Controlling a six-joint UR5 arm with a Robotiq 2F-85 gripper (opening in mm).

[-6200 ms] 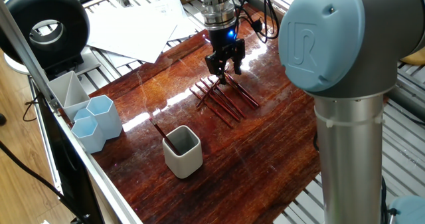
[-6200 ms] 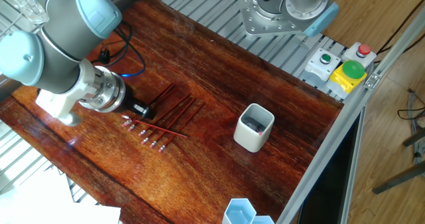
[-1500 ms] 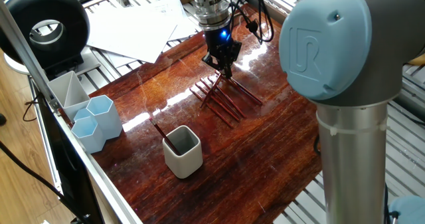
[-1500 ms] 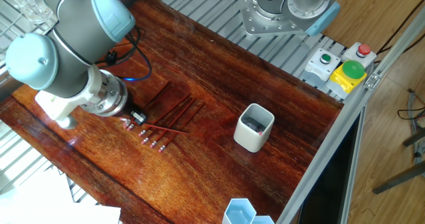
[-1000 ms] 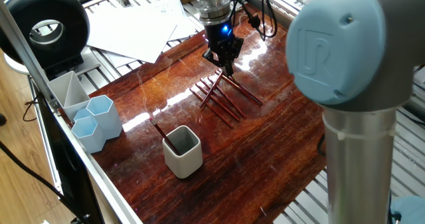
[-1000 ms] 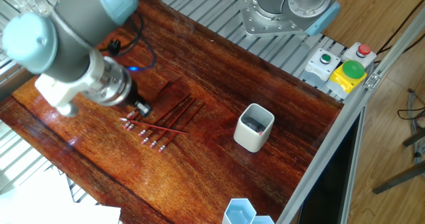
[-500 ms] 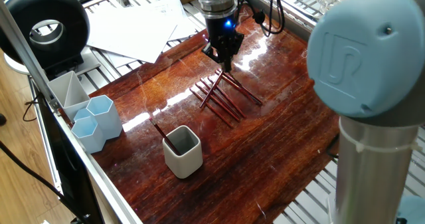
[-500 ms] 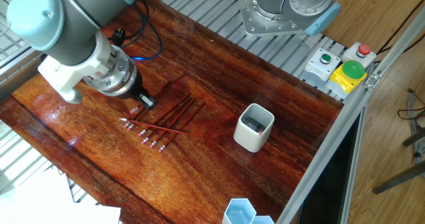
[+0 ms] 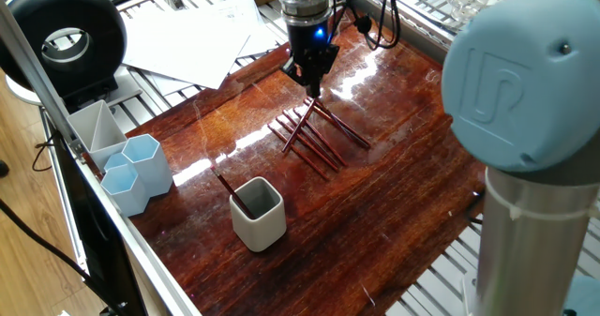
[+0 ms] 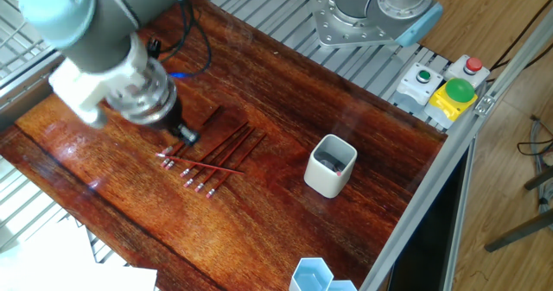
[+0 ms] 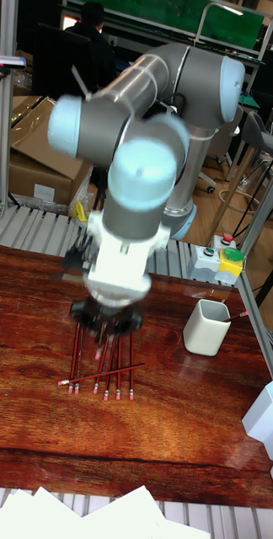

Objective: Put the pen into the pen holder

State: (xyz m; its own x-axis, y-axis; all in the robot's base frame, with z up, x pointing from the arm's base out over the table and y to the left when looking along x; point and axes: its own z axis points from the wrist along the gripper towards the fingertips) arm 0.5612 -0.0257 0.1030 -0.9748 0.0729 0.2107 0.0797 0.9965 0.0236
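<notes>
The gripper (image 9: 310, 82) hangs just above the bunch of thin red pens (image 9: 317, 136) that lie in the middle of the shiny dark wood table (image 9: 394, 194), and I cannot tell if its jaws pinch one. One pen (image 9: 230, 190) leans inside the pen holder (image 9: 257, 212) near the table's front edge, so I think more pens are left to move. The pen holder is a smooth, thick, off-white square cup with round corners.

The wooden table (image 9: 394, 213) carries red pens (image 9: 314, 140), the pen holder (image 9: 258, 213) and blue cups (image 9: 138, 171).
</notes>
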